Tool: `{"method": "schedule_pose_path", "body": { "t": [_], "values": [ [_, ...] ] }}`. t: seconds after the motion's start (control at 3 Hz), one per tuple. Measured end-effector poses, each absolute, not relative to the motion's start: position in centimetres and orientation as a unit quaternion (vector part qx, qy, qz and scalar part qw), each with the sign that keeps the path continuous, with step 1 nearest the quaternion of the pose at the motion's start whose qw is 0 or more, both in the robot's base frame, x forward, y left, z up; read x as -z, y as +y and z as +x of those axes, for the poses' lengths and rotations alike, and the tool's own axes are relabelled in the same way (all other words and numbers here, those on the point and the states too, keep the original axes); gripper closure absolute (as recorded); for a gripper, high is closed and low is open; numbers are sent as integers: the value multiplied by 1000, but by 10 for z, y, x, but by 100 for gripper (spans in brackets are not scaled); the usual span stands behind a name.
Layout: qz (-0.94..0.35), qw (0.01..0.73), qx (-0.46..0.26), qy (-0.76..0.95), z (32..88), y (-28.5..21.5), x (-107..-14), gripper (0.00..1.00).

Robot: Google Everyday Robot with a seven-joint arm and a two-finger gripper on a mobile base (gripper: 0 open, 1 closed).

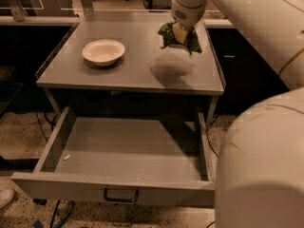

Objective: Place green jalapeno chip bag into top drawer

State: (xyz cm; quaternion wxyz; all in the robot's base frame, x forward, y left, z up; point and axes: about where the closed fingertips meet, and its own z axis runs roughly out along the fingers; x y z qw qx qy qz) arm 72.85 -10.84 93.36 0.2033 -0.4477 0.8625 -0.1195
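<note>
The green jalapeno chip bag (191, 42) hangs in my gripper (179, 33) above the back right part of the grey tabletop (133, 72). The gripper is shut on the bag's top, and its shadow falls on the tabletop just below. The top drawer (71, 186) is pulled wide open under the table. Its inside is bare except for a small white scrap at the left. Its dark pull handle (121, 195) sits at the centre of the front panel. My arm reaches in from the upper right.
A cream bowl (103, 52) stands on the left half of the tabletop. A white link of my arm fills the lower right, next to the drawer's right side. Dark cabinets flank the table and cables lie on the floor at the left.
</note>
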Motion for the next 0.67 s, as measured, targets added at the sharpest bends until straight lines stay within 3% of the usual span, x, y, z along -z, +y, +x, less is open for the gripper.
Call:
{"method": "schedule_pose_path", "body": {
  "t": [0.67],
  "values": [
    [-467,176,108,860,655,-91,-923,100]
  ]
}}
